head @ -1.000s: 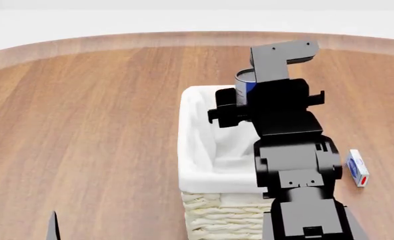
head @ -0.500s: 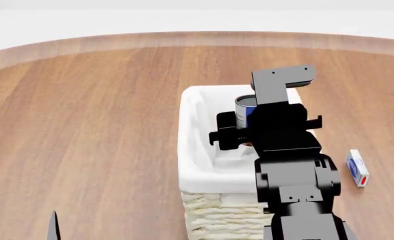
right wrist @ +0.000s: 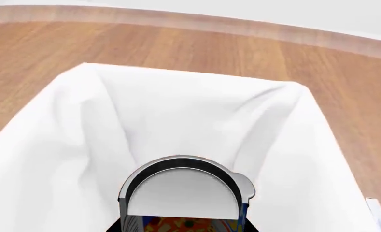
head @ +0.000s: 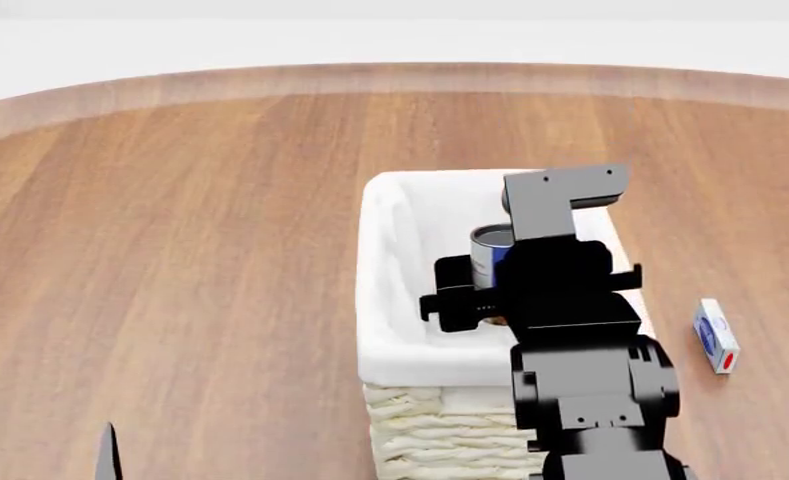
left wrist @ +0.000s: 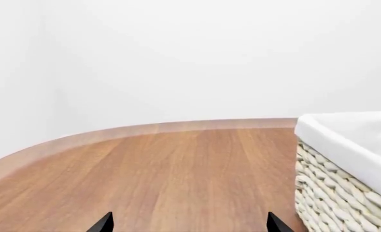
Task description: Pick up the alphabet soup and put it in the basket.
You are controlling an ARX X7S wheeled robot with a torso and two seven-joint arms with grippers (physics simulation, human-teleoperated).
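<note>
at the near left edge of the head view, the left gripper [head: 41,455] shows only two dark fingers [left wrist: 102,223] set apart over bare wooden surface [head: 167,220] — nothing between them. further right stands the basket [head: 391,300], its white liner folded over the rim. inside its opening hangs the alphabet soup [head: 490,245], upright, pale top showing, with the right gripper [head: 501,285] clamped on it. a small white box [head: 716,336] lies on the wood beside the basket's right side.
</note>
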